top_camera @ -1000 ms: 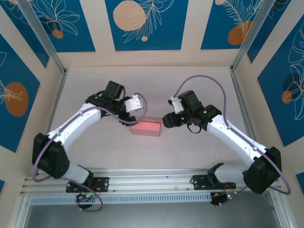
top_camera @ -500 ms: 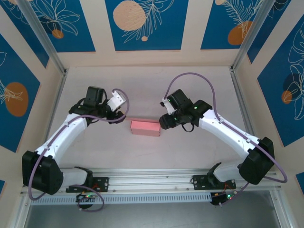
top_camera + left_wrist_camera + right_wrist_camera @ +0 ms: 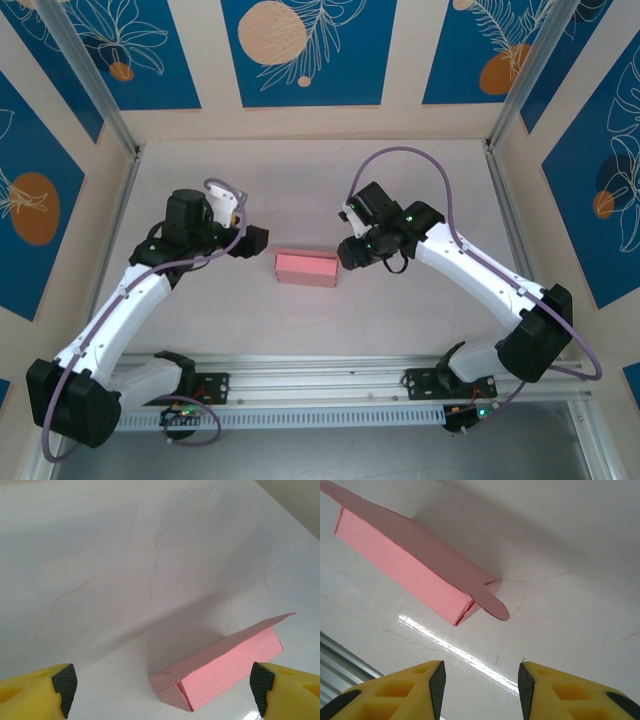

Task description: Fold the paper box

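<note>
- The counter point(image 3: 400, 170) is white and glossy, with faint marble-like veins and a streak of reflected light.
- Beige walls point(image 3: 400, 50) with blue leaf-patterned panels close it in on three sides. A metal rail point(image 3: 320, 365) runs along the near edge.
- The paper box point(image 3: 306, 268) lies flat at the counter's middle, folded into a pink block, with a rounded tab point(image 3: 492, 605) sticking out at one end.
- The left gripper point(image 3: 255, 240) is spread wide and empty, apart from the box's left end.
- The right gripper point(image 3: 347, 252) is parted and empty, just beside the right end.
</note>
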Robot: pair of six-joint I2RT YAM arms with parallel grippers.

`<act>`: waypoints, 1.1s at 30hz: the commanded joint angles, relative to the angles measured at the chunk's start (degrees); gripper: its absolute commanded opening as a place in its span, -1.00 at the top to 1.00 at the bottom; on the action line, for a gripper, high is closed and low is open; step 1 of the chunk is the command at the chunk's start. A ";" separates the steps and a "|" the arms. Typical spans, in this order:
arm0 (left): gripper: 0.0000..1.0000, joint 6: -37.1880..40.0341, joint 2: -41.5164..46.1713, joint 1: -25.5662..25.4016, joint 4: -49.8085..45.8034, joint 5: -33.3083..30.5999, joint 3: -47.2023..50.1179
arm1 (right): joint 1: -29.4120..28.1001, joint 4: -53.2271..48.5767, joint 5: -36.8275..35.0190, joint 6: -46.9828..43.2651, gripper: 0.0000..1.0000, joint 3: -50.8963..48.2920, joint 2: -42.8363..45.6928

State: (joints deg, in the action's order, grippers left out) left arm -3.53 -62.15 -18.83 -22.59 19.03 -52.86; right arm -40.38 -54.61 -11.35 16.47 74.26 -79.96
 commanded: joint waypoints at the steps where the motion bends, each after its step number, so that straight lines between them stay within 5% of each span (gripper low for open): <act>1: -0.81 -0.97 -0.83 -0.58 -4.08 -0.46 0.59 | 0.37 -2.50 1.15 0.13 0.12 2.11 -0.74; 5: -0.49 3.70 -4.15 -0.64 -11.16 -0.03 -3.22 | 0.89 -2.56 1.46 -0.59 0.11 2.34 -1.49; 9: -0.30 15.85 -8.92 -0.60 -15.27 6.47 -6.66 | 1.87 -1.67 3.72 -1.56 0.10 2.45 -2.17; 13: 0.08 26.73 -12.14 -0.38 -13.19 5.06 -6.26 | 2.48 -1.69 4.39 -2.20 0.11 2.70 -2.53; 18: 0.07 34.84 -15.72 -0.15 -17.31 9.33 -9.41 | 2.66 -1.34 5.70 -2.30 0.15 2.26 -2.65; 33: 0.06 38.35 -22.21 -0.15 -17.32 10.12 -11.98 | 2.15 0.61 4.92 -4.48 0.15 0.75 -4.71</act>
State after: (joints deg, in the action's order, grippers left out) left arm 33.23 -84.03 -18.98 -38.87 25.96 -63.02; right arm -38.02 -54.43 -6.04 13.43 75.35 -83.92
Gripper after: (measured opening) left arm 0.473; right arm 0.424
